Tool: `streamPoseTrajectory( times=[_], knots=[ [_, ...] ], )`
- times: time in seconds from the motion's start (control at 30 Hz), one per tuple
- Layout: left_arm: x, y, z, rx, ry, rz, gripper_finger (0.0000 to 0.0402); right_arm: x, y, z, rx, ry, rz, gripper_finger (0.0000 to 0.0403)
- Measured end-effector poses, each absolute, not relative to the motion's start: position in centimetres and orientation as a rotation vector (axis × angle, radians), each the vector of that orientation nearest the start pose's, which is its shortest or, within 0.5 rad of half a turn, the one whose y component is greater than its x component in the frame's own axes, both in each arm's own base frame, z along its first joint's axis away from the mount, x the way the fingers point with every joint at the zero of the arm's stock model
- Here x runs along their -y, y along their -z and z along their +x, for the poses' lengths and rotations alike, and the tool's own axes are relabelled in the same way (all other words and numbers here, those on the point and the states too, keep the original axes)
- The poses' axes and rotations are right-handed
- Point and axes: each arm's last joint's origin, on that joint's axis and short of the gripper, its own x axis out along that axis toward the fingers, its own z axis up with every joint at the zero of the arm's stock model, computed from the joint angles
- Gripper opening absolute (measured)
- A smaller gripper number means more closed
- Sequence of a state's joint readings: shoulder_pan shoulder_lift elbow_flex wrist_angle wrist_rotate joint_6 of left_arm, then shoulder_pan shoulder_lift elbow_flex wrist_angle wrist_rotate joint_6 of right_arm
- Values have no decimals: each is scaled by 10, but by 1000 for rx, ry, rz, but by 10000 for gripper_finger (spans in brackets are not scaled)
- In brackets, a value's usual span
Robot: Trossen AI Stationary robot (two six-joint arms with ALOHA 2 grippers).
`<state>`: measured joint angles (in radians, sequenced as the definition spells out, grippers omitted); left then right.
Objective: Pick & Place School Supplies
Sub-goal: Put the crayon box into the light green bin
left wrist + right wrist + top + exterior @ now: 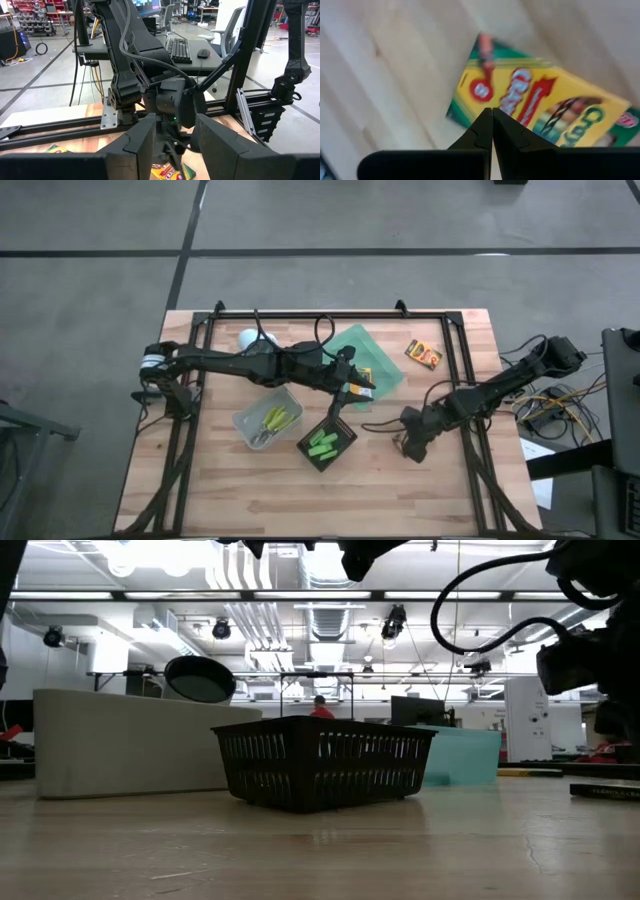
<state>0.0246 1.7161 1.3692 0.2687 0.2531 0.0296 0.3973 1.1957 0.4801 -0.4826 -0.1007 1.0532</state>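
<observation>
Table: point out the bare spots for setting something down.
Free: the front strip of the table below the clear bin and black basket; also the left edge. Crowded: the middle, around the green tray.

markers (324, 445) in basket (309, 450) | scissors (270, 423) in bin (245, 423), left of basket | tray (365, 345) behind

Evenly and softly lit from overhead in the high view, with only faint shadows under the arms on the wooden table (400, 480) and no glare. Strongly backlit at table height: blown-out ceiling lights (150, 555) from 10 to 2 o'clock, leaving the black basket (320, 765) and the arms above as dark silhouettes, with a soft sheen on the tabletop. Blurred and out of focus throughout the right wrist view, the crayon box (545, 107) smeared and the 2 fingers (512, 135) at 6 o'clock soft-edged; sharper in the left wrist view, well lit.
</observation>
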Motion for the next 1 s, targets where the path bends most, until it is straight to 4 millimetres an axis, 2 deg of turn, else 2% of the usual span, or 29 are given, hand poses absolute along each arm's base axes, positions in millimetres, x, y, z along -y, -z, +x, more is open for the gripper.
streamPoseTrajectory(
  times=[0.17, 0.33, 0.5, 0.77, 1.0],
  knots=[
    [-3, -330, 405, -74, 230, 19, 147, -75, -144, 166, -1320, 173, 725, 8],
    [-3, -330, 405, -74, 230, 19, 147, -71, -145, 169, -1218, 303, 696, 8],
    [-3, -330, 405, -74, 230, 19, 147, -73, -153, 175, -1175, 296, 680, 8],
    [-3, -330, 405, -74, 230, 19, 147, -69, -152, 166, -1237, 517, 826, 8],
    [-3, -330, 405, -74, 229, 21, 147, -67, -146, 162, -1262, 506, 786, 8]
  ],
)
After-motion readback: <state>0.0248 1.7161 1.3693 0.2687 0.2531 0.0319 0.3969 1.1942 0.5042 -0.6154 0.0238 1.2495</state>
